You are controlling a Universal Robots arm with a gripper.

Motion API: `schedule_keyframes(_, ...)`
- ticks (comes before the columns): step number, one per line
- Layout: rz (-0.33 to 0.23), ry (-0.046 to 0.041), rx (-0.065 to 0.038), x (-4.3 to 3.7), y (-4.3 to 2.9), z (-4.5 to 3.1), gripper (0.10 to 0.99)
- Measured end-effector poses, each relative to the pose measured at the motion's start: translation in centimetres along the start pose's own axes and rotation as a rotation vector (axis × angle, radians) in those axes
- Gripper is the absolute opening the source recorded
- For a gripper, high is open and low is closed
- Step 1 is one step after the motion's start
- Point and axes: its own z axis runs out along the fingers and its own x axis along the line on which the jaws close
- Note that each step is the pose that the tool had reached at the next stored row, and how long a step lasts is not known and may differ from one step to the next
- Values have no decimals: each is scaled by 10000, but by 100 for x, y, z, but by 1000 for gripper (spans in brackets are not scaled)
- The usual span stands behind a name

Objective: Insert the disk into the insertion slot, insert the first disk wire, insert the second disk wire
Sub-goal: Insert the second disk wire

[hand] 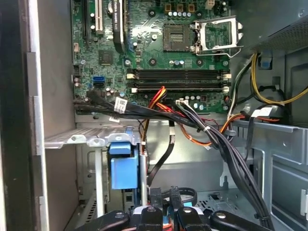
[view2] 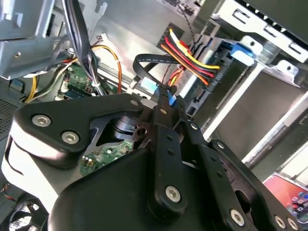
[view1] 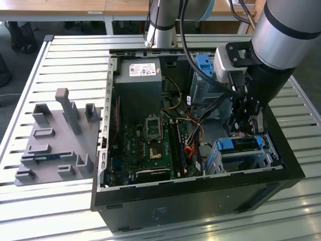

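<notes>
- Looking at the exterior view, your gripper (view1: 244, 120) is down inside the PC case (view1: 200, 193), right above the disk (view1: 239, 144).
- Disk's already sitting in the insertion slot (view1: 241, 158), by the case's front corner.
- Fingers (view2: 163, 103) look pinched narrow on a small blue-tipped wire connector (view2: 156, 88).
- Risk, I'd say: push it in crooked and it jams, or you snag the loose red-yellow wires (view2: 190, 55).

"NVIDIA QUADRO" can be made out on the black card on the motherboard in the first wrist view; the white label (view1: 145, 70) on the grey power supply (view1: 138, 88) in the exterior view carries red and dark marks too small to read; the white tag (hand: 120, 104) on a black cable in the first wrist view is likewise illegible.
</notes>
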Motion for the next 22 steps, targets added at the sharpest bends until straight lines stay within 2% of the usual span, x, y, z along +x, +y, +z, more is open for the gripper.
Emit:
schedule_keyframes(4,-8,-29,13,54,-3,-6,196)
schedule_keyframes(10,-43,-351,65,91,-5,-9,196)
schedule_keyframes(11,-49,-380,76,99,-6,-10,196)
schedule_keyframes(22,-61,-394,89,244,-11,-25,196)
